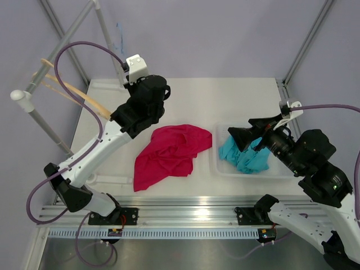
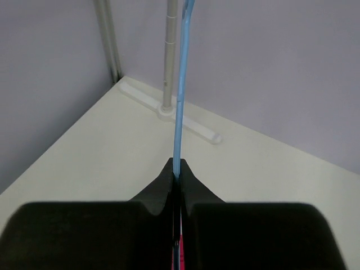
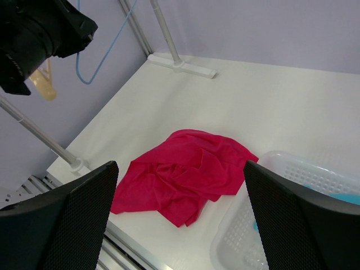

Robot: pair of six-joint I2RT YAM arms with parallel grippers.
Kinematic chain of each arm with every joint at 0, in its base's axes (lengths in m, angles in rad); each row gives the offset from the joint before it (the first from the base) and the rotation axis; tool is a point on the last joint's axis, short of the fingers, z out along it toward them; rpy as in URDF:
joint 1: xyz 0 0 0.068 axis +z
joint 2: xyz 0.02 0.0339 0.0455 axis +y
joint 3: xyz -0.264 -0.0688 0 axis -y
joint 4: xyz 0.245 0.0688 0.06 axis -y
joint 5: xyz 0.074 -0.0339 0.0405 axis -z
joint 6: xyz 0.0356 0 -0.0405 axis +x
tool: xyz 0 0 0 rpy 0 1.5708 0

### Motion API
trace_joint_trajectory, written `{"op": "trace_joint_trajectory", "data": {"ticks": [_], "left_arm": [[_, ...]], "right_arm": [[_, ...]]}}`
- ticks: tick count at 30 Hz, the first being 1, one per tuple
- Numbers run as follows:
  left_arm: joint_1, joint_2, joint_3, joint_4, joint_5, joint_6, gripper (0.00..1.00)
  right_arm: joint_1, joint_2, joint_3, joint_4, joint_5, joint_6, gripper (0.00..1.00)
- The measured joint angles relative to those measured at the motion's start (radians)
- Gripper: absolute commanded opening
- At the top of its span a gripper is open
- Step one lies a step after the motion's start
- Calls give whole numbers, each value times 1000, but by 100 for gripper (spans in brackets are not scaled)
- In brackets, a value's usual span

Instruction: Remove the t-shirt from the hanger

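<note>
The red t-shirt (image 1: 169, 154) lies crumpled on the table, off the hanger; it also shows in the right wrist view (image 3: 188, 174). My left gripper (image 2: 179, 169) is shut on the thin blue hanger (image 2: 179, 112) and holds it upright above the table's back left, with a sliver of red showing low between the fingers. In the top view the left gripper (image 1: 132, 79) is raised behind the shirt. The hanger's rounded corner hangs free in the right wrist view. My right gripper (image 3: 179, 169) is open and empty, above the basket's left edge, right of the shirt (image 1: 242, 138).
A clear plastic basket (image 1: 216, 163) at the right holds a teal cloth (image 1: 244, 157). A garment rack (image 1: 34, 107) with wooden hangers (image 1: 73, 93) stands at the left. Its foot (image 2: 188, 121) lies on the table at the back left.
</note>
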Motion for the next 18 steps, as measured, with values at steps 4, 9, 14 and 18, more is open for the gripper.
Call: {"op": "trace_joint_trajectory", "data": {"ticks": [4,9,14,18], "left_arm": [[21,36,0,-1,-89,9,0],[83,37,0,1,-142,12,0],[157,36,8,6,-158,27,0],[215,30,12,14,-158,26,0]], "right_arm": [[0,-20,0,0,-15,0,100],[0,-27,-1,0,-23,0,99],[0,-32,-11,2,-29,0,99],[0,-32,-13,2,-48,0,99]]}}
